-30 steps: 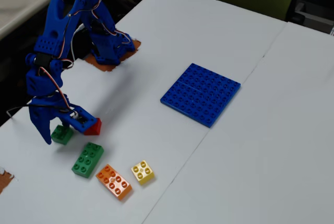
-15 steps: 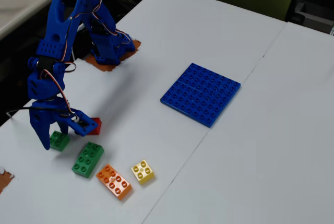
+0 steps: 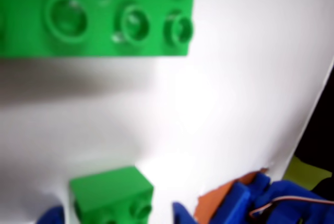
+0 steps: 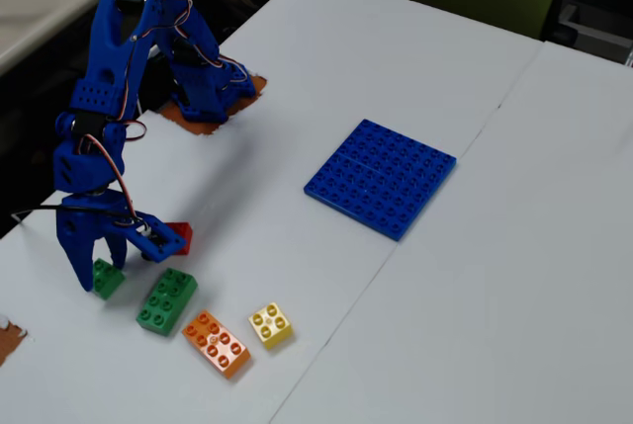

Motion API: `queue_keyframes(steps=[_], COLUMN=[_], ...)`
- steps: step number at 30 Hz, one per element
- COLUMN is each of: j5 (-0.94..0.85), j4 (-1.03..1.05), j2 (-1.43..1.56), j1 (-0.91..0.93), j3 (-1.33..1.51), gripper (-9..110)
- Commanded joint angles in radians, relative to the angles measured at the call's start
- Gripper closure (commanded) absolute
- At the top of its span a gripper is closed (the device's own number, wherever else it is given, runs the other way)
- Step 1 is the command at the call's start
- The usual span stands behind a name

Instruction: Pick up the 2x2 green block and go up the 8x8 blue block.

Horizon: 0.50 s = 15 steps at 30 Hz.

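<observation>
The 8x8 blue block [image 4: 381, 177] lies flat on the white table [image 4: 396, 58] with nothing on it, well apart from the bricks; only the fixed view shows it, together with a red brick [image 4: 180, 236], an orange brick [image 4: 217, 342] and a yellow brick [image 4: 270, 325]. The wrist view shows closely the long green brick [image 3: 96, 15] and the 2x2 green block [image 3: 112, 195]. The gripper [image 4: 99, 271] is spread open, its fingers on both sides of the 2x2 green block [image 4: 108, 279], which rests on the table; whether they touch it I cannot tell.
</observation>
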Motion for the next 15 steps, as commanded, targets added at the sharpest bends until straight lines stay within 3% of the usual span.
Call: queue_keyframes(steps=[1,5,9,12,15], j5=[-0.426,-0.255,-0.009,0.017,-0.044], j4=[0.147,0.414,0.523,0.465,0.252], j2=[0.123,0.236,0.299,0.291,0.236], j1=[-0.002,-0.011,0.04,0.109,0.137], j3=[-0.014,-0.008,-0.011,-0.012,-0.015], gripper=[75,75,76,77,76])
